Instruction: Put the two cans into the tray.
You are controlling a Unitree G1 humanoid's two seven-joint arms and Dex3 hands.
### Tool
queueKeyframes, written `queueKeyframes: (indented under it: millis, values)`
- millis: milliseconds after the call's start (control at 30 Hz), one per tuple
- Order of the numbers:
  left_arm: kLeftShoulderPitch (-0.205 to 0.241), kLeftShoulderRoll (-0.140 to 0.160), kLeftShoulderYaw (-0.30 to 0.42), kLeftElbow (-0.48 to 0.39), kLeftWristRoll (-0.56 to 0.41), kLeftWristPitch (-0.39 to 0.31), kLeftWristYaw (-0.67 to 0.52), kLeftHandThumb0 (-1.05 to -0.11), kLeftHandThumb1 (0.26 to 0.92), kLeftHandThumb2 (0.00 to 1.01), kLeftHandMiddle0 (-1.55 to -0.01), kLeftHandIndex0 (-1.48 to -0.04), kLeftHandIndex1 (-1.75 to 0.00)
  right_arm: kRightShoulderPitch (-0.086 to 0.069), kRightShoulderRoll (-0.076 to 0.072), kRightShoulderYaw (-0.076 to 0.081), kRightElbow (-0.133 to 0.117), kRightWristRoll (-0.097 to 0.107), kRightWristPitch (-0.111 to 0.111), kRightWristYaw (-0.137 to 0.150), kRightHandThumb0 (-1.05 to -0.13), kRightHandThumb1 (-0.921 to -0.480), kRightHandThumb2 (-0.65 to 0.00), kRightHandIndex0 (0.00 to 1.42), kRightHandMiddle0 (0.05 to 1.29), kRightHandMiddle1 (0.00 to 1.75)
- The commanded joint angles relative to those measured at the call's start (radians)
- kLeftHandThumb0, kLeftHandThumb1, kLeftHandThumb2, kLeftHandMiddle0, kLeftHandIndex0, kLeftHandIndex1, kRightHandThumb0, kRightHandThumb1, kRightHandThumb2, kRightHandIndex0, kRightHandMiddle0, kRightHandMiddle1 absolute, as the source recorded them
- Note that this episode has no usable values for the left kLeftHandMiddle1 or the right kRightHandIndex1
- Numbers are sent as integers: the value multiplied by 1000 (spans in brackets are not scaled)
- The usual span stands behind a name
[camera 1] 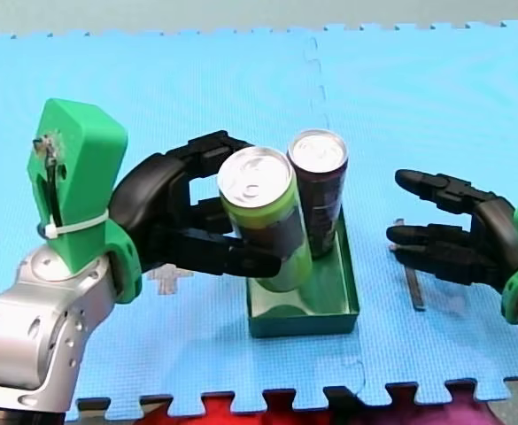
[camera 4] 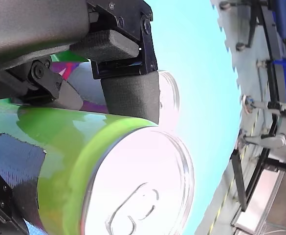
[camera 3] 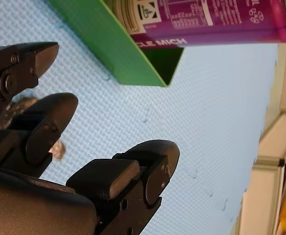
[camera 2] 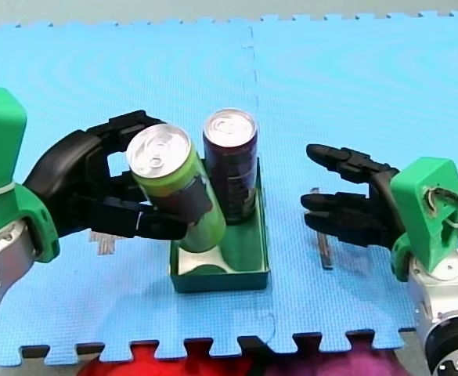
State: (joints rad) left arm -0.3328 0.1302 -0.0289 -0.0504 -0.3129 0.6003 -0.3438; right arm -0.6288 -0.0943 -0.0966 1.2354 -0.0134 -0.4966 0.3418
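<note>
Near edge of the blue foam mat (camera 1: 418, 106): jigsaw-toothed border. Just in from it, around mid-width, sits a green tray (camera 1: 303, 323), long axis running near to far. Left hand (camera 1: 166, 208) comes in from the mat's left side, clamped on the green can (camera 1: 272, 226): fingers in front and behind, wrapped round the body. Can is tilted, lid leaning toward the near-left, its lower end down inside the tray's near half; cannot tell whether the base touches the tray floor. A dark band runs round the can's middle. The second wrist view shows the same grasp close up, one black finger (camera 4: 130, 93) laid across the can just under its lid. Right of the tray, apart from it, the right hand (camera 1: 458, 239) holds nothing, fingers not curled, pointing toward the tray, above a thin grey strip (camera 1: 415, 288) lying on the mat. Farther back, the purple can (camera 1: 319, 190) stands upright in the tray's far end, close behind the green can; contact between them unclear.
</note>
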Motion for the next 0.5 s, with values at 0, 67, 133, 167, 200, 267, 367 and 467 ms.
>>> queueKeyframes:
  millis: [0,67,133,167,200,267,367,467]
  values:
    - [-11,-1,-4,-4,4,-6,-1,-299,768,57,-963,-557,-1746,2,-1,-1,-5,3,-4,-2,-699,-766,0,956,629,0]
    - [-13,-3,-11,2,9,-10,0,-300,768,57,-963,-557,-1746,3,-1,-1,-5,3,-4,-4,-698,-766,0,956,629,0]
    - [-15,-6,-19,13,18,-18,-1,-301,767,59,-963,-558,-1746,4,-1,-1,-5,3,-5,-5,-697,-767,0,956,629,0]
    - [-16,-8,-22,19,22,-23,-2,-302,767,59,-963,-558,-1746,4,-1,-1,-4,3,-6,-6,-697,-767,0,956,629,0]
    - [-16,-9,-24,27,27,-30,-3,-302,766,60,-963,-559,-1746,4,-2,-1,-4,3,-6,-6,-696,-767,0,956,629,0]
    - [-18,-12,-28,47,35,-44,-6,-303,765,61,-964,-560,-1746,5,-2,-1,-4,3,-8,-8,-696,-768,-1,957,629,0]
    - [-22,-13,-29,81,44,-70,-14,-303,764,63,-965,-561,-1746,6,-2,-1,-4,2,-10,-9,-695,-769,-1,959,629,0]
    - [-26,-13,-29,110,51,-94,-26,-303,762,65,-966,-561,-1746,6,-1,-2,-4,3,-9,-9,-692,-769,0,960,629,0]
